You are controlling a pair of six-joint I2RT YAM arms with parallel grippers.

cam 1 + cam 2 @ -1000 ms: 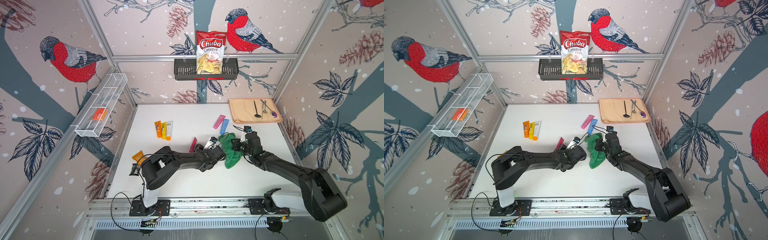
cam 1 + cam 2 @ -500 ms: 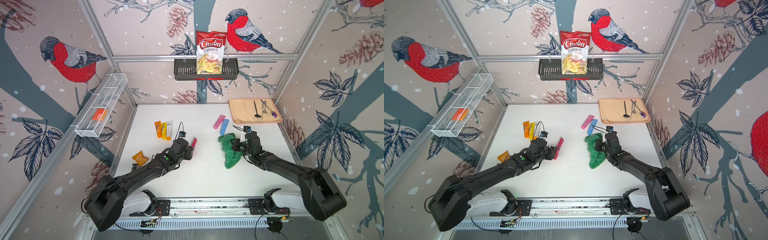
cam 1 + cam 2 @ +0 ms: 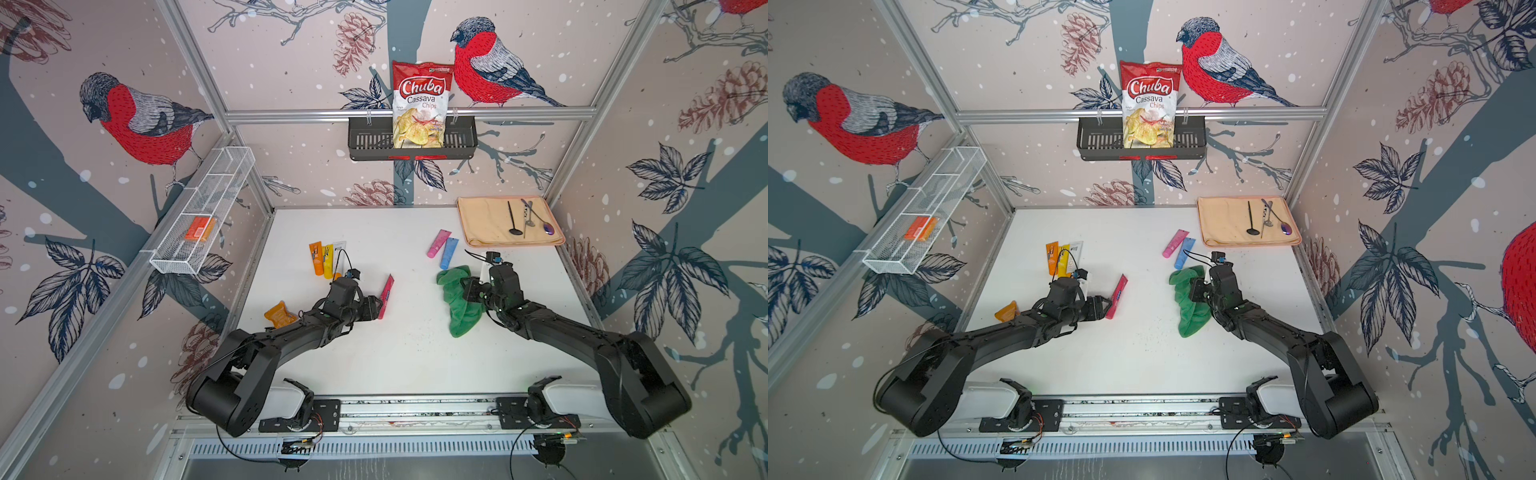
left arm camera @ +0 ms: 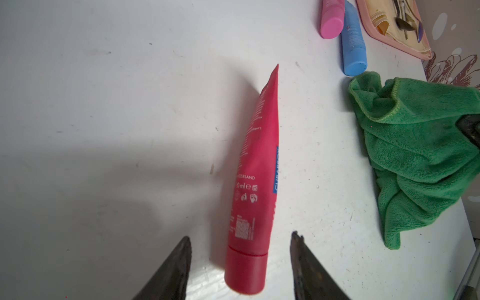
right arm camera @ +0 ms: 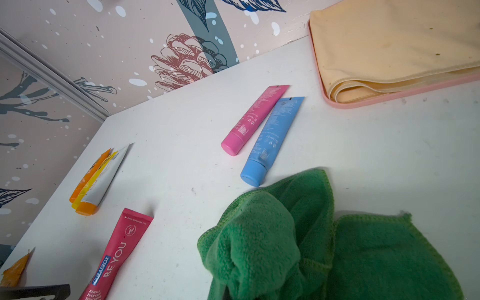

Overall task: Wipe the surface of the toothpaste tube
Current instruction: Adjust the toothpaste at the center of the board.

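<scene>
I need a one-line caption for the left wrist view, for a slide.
Open left hand flanks the cap end of the red toothpaste tube lying on the table, green cloth nearby.

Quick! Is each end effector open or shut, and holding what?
Left end effector: open, holding nothing; the red toothpaste tube lies loose between its jaws.
Right end effector: shut on the green cloth.

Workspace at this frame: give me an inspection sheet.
Surface: white table, scuffed, speckled.
Job's things: red toothpaste tube lying flat; green cloth bunched, apart from it.
Clutter: pink tube, blue tube, three tubes, orange packet, tray with utensils.
Grippers: left gripper, jaws open astride the tube's cap; right gripper shut on green cloth.
Cables: black cable looped over each wrist.
Surroundings: chips bag in black basket; wire shelf holding orange box.
</scene>
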